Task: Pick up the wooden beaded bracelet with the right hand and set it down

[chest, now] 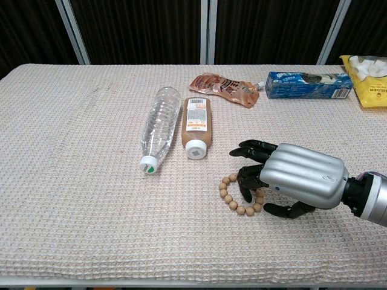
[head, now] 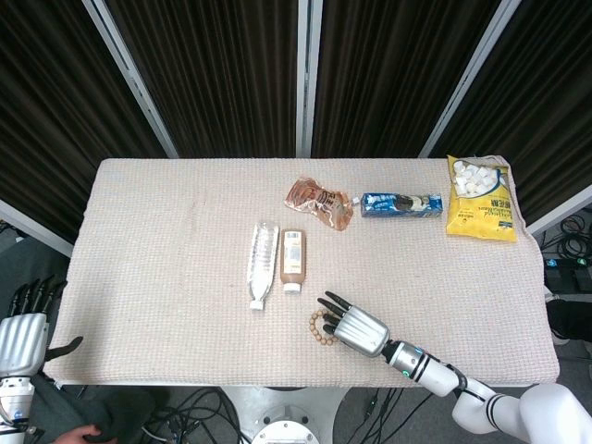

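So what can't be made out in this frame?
- Right robot hand covers the far-right part of the wooden beaded bracelet in both views; contact can't be judged.
- Left robot hand is cut by the head view's edge.
- Print on the blue packet is too small.

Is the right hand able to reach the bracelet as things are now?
Probably yes. The right hand is already over the bracelet, with fingers curled down into the ring of beads. Nothing lies between them; the brown bottle is apart, further back.
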Robot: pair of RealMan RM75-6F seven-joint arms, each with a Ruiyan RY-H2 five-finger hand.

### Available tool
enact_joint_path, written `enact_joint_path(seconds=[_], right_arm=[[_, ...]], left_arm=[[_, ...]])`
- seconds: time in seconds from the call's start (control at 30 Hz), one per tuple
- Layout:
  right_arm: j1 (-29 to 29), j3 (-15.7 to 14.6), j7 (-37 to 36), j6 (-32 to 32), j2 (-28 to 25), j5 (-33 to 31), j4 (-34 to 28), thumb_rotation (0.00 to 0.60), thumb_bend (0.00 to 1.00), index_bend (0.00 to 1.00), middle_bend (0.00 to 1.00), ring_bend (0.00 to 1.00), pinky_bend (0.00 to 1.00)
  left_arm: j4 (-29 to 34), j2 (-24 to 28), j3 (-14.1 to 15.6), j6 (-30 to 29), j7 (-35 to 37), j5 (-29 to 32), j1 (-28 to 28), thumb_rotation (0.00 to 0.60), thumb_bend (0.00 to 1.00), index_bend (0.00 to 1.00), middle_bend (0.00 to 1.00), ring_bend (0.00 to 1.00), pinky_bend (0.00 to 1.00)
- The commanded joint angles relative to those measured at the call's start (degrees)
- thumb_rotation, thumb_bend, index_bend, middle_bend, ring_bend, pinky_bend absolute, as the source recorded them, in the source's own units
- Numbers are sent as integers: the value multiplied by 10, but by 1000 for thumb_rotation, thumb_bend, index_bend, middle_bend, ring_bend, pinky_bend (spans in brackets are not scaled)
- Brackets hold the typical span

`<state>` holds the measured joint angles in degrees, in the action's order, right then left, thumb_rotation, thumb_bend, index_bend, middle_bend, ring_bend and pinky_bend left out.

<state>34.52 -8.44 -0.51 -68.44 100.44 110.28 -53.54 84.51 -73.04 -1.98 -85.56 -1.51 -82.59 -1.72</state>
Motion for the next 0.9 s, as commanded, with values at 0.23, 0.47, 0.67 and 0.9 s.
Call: enact_joint_path(seconds=[0.23,0.47,0.67,0.9], right_arm=[[-9,-6,-10,-29,24,-6,60,600,339,628,466,137,0],[-20,14,-60,-79,29,-31,66,600,634,716,565,232,0],[-40,78,-223,-55,-24,-151,-53,600,727,726,596,267,0],[-38,161,-528,136,-176,-349,-282,600,737,720,598,269,0]], left_arm=[[-9,-2,0,4,11,0,-1,600,0,140,60,0,0],[-12,-3,0,3,14,0,1,600,0,140,60,0,0],[-8,-1,0,7,9,-4,-4,600,0,140,60,0,0],[3,4,-2,13,-3,-8,-12,600,0,140,60,0,0]])
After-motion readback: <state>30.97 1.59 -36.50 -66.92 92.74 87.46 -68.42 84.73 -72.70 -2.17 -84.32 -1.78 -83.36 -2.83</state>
